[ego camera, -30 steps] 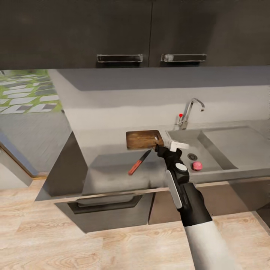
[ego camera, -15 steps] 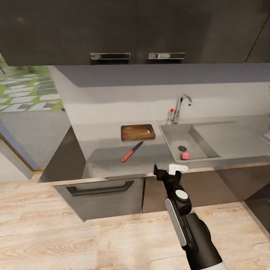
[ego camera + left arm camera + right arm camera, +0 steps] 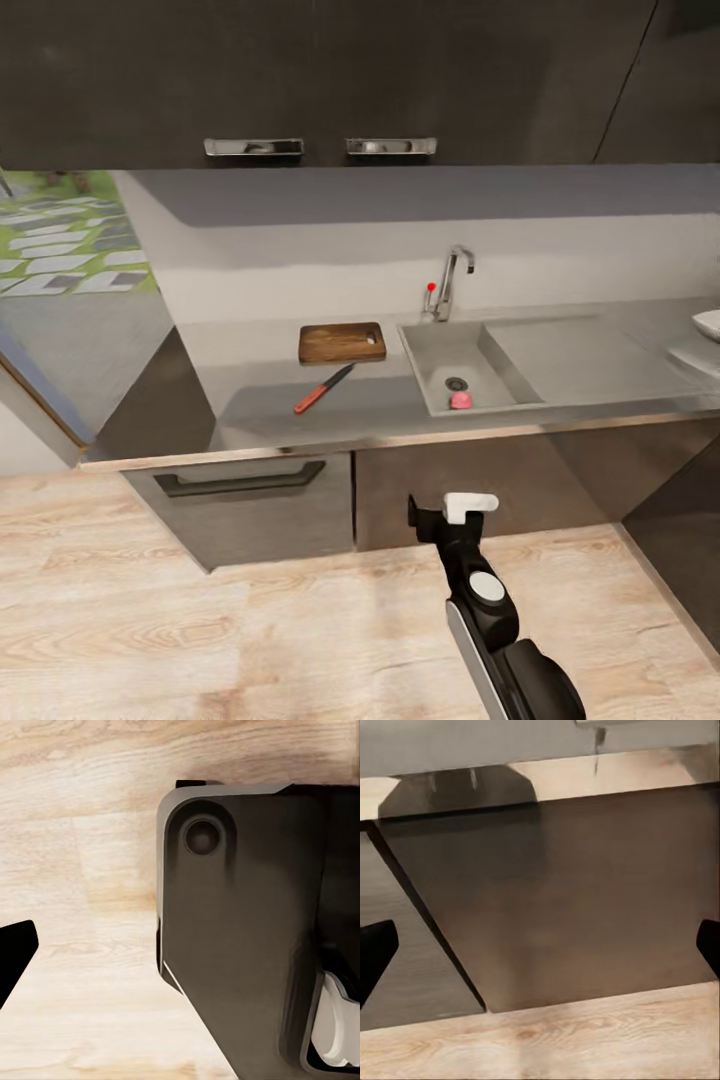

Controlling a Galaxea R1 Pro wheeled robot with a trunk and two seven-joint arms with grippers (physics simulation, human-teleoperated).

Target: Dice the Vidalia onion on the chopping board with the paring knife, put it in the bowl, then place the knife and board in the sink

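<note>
The pinkish Vidalia onion lies in the sink beside the round drain. On the grey countertop, left of the basin, lies the brown chopping board. The red-handled paring knife rests just in front of it. The white bowl peeks in at the far right edge. My right gripper hangs open and empty in front of the dark cabinets, below the counter's edge. In the right wrist view its fingertips stand wide apart, facing a cabinet door. My left gripper points at the floor beside my own dark body, with one fingertip showing.
A chrome tap with a red knob stands behind the basin, and the drainboard stretches to its right. Dark wall cabinets hang overhead. A drawer with a handle sits under the counter. Light wooden floor spreads in front.
The whole head view has pulled back and shifted, so the camera moved away from the counter. My right gripper has come back from over the counter's edge to below it. Board, knife and onion stay put.
</note>
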